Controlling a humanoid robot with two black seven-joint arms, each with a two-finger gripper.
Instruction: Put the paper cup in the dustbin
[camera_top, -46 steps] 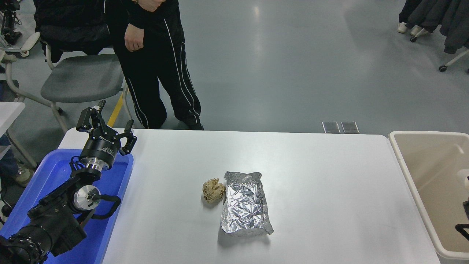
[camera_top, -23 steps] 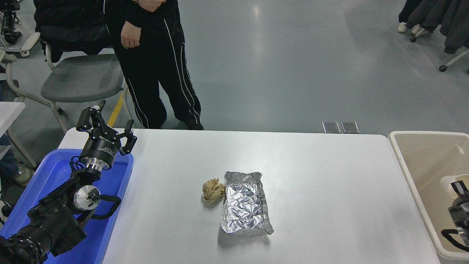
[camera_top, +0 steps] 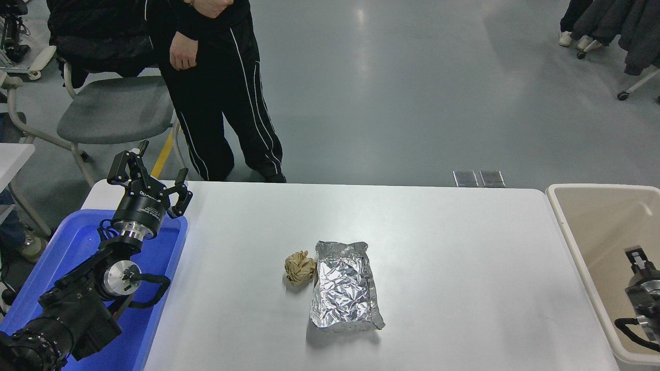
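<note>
Left to right: your left gripper (camera_top: 149,178) is parked at the far-left corner, over the blue tray (camera_top: 77,242), fingers spread apart w/ nothing between them, same spot as a sec ago. A person (camera_top: 216,87) stands at the far side beside a grey chair (camera_top: 116,111), hand shifted only slightly. Mid-table, the brown paper ball (camera_top: 300,267) sits touching the left edge of the foil packet (camera_top: 344,293); neither has moved. On the right, the dustbin (camera_top: 577,232) stands just off the table's right edge. What's changed: a sec ago a small white patch showed at the bin's right edge & only a sliver of arm; now your right gripper (camera_top: 639,257) is further into view, inside/over the bin, & the white patch is gone from sight. Can't tell if its fingers are apart or together, as only part of the gripper shows. The paper cup isn't visible anywhere now, not on the table. My read: it's prob. dropped in the bin already, or hidden behind the arm, so confirm before you call it done.
</note>
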